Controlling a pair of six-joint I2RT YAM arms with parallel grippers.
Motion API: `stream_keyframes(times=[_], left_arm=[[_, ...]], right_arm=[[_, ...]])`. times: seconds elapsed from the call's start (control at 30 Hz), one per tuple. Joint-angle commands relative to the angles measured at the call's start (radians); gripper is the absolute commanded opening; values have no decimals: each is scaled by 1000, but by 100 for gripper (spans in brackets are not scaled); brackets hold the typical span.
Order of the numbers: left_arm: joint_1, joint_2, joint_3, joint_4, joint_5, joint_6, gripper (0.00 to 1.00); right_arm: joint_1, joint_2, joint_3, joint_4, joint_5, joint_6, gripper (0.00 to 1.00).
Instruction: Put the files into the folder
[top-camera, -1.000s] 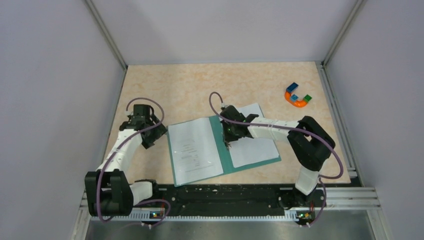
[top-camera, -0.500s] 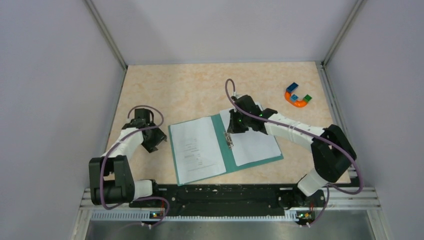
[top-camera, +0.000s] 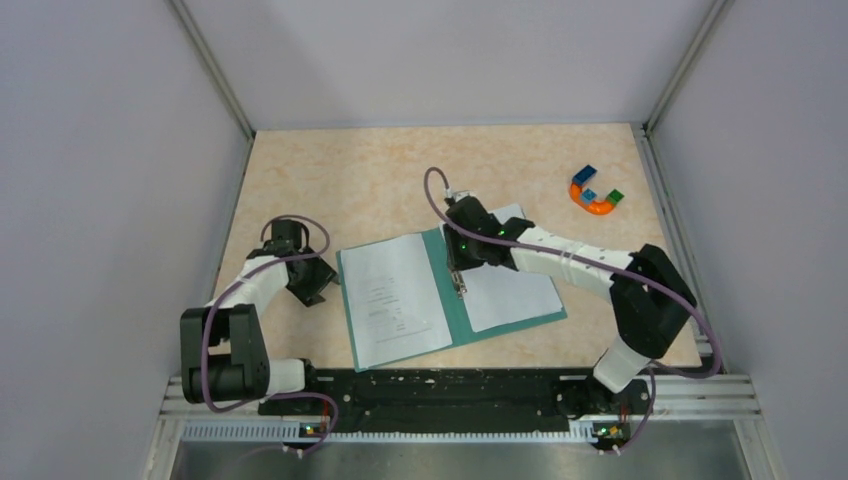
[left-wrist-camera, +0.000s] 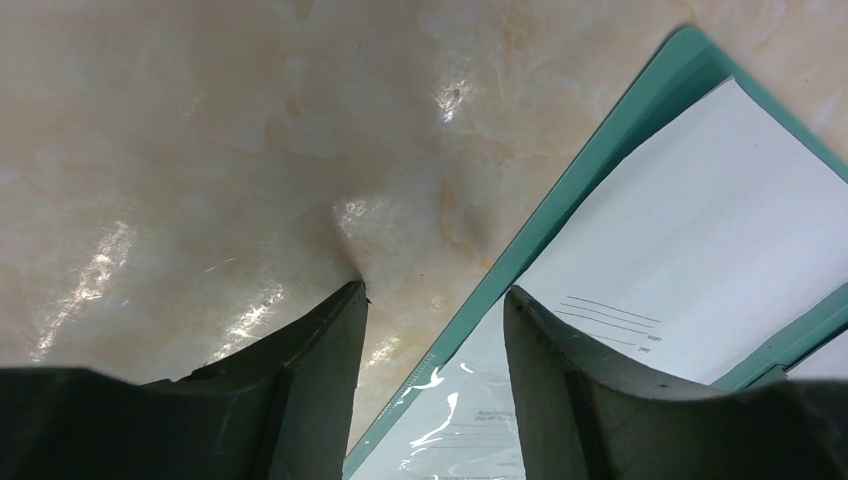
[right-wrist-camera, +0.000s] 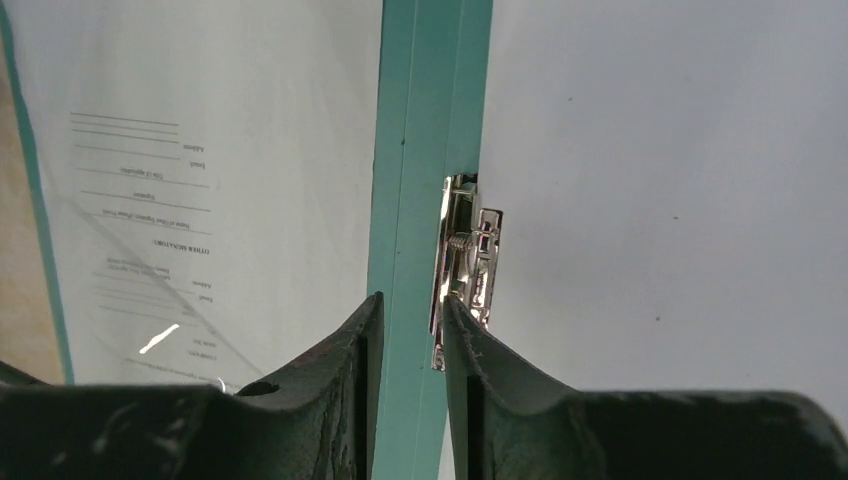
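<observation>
The teal folder (top-camera: 453, 312) lies open on the table. A printed sheet (top-camera: 390, 295) lies on its left half and a nearly blank sheet (top-camera: 512, 290) on its right half. My right gripper (top-camera: 460, 268) hovers over the spine. In the right wrist view its jaws (right-wrist-camera: 412, 300) stand narrowly apart and empty over the teal spine (right-wrist-camera: 425, 120), the right finger beside the metal clip (right-wrist-camera: 465, 250). My left gripper (top-camera: 320, 284) is open and empty at the folder's left edge. In the left wrist view (left-wrist-camera: 435, 295) it straddles the teal edge (left-wrist-camera: 590, 160).
A multicoloured horseshoe toy (top-camera: 596, 190) lies at the far right of the table. Grey walls close in the left, right and far sides. The arm bases and a metal rail (top-camera: 450, 395) run along the near edge.
My right gripper swung right and away, then came back left over the spine by the clip. My left gripper drew slightly nearer to the folder's left edge.
</observation>
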Motion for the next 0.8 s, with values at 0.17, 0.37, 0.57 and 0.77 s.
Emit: stream_keyframes(times=[0.17, 0.37, 0.57, 0.77], left_arm=[[5, -61, 54, -26, -18, 17, 58], [3, -78, 71, -40, -18, 34, 59], [5, -75, 83, -41, -17, 47, 59], [4, -77, 94, -44, -17, 55, 59]], right_arm=[[134, 187, 137, -83, 267, -15, 30], [177, 262, 187, -136, 371, -2, 38], [195, 304, 202, -161, 409, 22, 41], [195, 333, 202, -170, 408, 32, 39]])
